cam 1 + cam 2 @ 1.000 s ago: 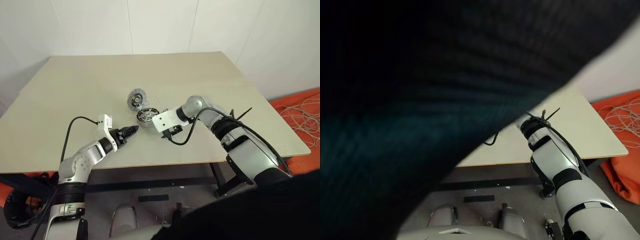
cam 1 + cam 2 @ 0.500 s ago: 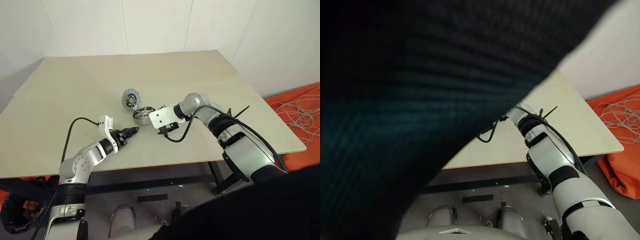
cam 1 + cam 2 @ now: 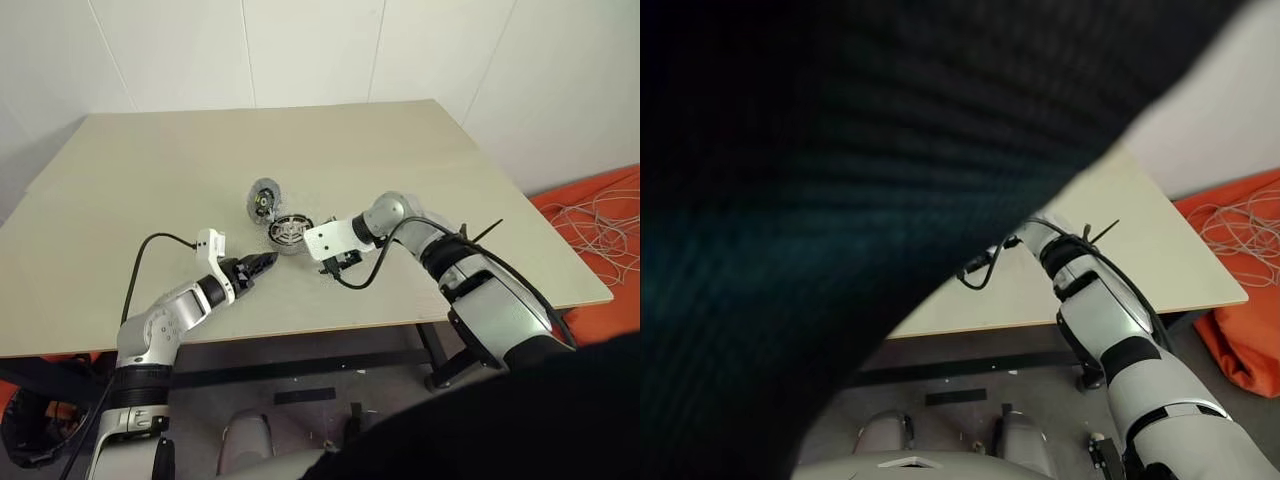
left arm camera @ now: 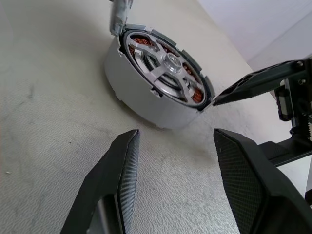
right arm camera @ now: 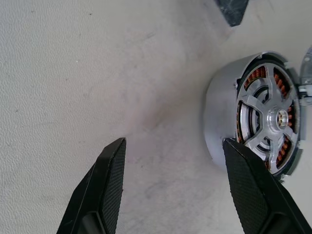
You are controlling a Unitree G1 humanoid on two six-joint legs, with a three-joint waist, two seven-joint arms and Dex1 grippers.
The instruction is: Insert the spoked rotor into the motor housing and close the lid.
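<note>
Room: white panelled walls (image 3: 300, 45) are standing behind the table, and an orange mat (image 3: 600, 215) with loose pale cables is lying on the floor off its right edge.
Table: a pale beige top (image 3: 150, 170) with a fine speckled texture is carrying everything; its near edge is running under both arms.
Right arm: it is reaching in from the near right corner, and the right gripper (image 5: 173, 187) is hanging just beside the motor housing with its two black fingers spread apart on nothing.
Left arm: it is coming in over the near edge, and the left gripper (image 4: 175, 175) is pointing at the housing from close by, its fingers standing apart and empty.
Motor housing: the short silver ring (image 4: 146, 92) is sitting around the middle of the table, between the two grippers, with copper windings showing inside.
Rotor: the shiny spoked wheel (image 4: 163, 68) is sitting inside the housing, hub facing outward.
Lid: a round silver disc (image 3: 264, 196) is standing tilted just behind the housing, towards the far edge.
</note>
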